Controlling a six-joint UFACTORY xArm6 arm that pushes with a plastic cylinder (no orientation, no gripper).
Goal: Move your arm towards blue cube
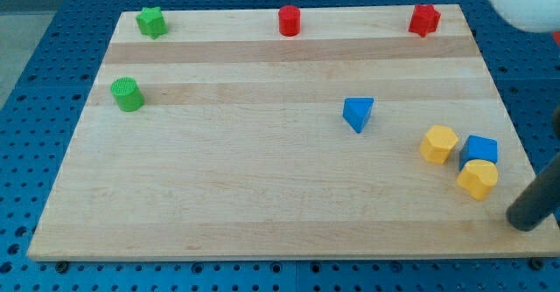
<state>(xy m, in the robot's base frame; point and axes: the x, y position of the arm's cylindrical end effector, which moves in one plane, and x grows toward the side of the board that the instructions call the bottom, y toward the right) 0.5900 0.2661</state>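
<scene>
The blue cube [480, 149] sat near the view's right edge of the wooden board [262, 196], wedged between two yellow blocks: a yellow hexagonal block [438, 143] just to its left and a yellow block [478, 178] touching it from below. My tip [525, 225] was down at the lower right, just beside that lower yellow block and near the cube, a bare rod with nothing to clench or release! Farther out lay a blue triangular block [358, 114] mid-board, a green cylinder [128, 93] and green star [151, 21] at left, a red cylinder [290, 20] and red star [424, 19] along the top, all on pale planks over a blue perforated table [52, 82].
</scene>
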